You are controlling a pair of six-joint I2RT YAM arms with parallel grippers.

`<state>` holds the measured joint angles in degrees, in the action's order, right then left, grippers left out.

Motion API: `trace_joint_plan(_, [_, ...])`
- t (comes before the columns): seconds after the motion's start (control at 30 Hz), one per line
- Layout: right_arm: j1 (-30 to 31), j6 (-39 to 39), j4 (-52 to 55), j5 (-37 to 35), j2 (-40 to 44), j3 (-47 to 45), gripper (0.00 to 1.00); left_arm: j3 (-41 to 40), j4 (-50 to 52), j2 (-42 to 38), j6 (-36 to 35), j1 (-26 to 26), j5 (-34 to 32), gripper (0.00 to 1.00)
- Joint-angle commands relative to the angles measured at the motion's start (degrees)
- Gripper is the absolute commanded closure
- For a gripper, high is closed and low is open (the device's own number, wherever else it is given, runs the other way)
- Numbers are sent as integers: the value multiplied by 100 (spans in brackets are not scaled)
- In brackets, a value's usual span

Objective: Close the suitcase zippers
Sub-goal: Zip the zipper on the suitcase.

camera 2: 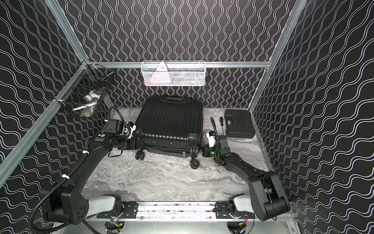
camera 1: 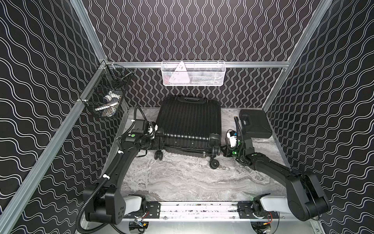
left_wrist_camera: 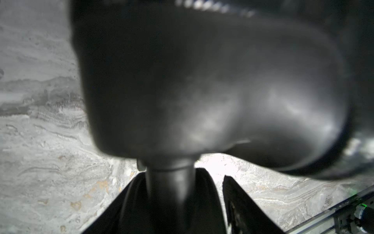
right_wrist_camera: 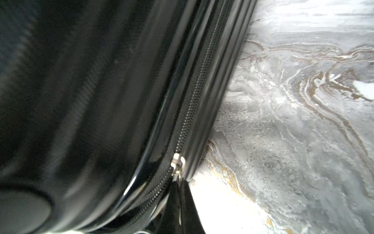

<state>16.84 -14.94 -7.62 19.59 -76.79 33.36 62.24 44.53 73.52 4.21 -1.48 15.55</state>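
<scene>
Clenched black fingertips of the right gripper (right_wrist_camera: 179, 188) grasp the silver zipper pull (right_wrist_camera: 178, 165) on the thin black zipper track (right_wrist_camera: 194, 97), lower centre of frame. The left gripper (left_wrist_camera: 183, 176) is released, its fingers straddling a black caster stem (left_wrist_camera: 168, 182). The large black ribbed hard-shell suitcase (camera 1: 188, 121) lies flat at the centre of both top views.

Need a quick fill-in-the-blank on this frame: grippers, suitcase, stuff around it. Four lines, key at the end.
1. The right gripper is shut on the zipper pull, which is ____ in colour.
2. The left gripper has its jaws ____ around a caster stem of the suitcase.
3. The tool case lies on the robot's ____ of the suitcase.
4. The white mesh basket hangs on the ____ wall.

Missing words: silver; open; right; back.
</scene>
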Motion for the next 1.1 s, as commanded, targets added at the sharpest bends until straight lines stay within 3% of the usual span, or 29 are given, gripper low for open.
trace_joint_plan(0.0, [-5,33,384,70,-21,12,100,69,203,21,-377,-2,117,32])
trace_joint_plan(0.27, [-14,43,440,156,-74,30,100,115,135,-102,-334,-2,-266,38])
trace_joint_plan(0.4, [-14,-5,445,202,16,-21,100,64,-17,-219,-255,-2,-412,50])
trace_joint_plan(0.5, [-14,-24,534,220,96,-32,100,-12,-165,-240,-85,-2,-545,65])
trace_joint_plan(0.63, [-14,-17,681,293,274,-100,100,-119,-387,-271,411,-2,-859,75])
trace_joint_plan(0.87, [-14,-46,843,704,579,-249,100,-458,-948,-513,1346,-2,-897,81])
trace_joint_plan(1.07, [-14,-49,952,1001,722,-313,100,-603,-1118,-631,1626,-2,-944,84])
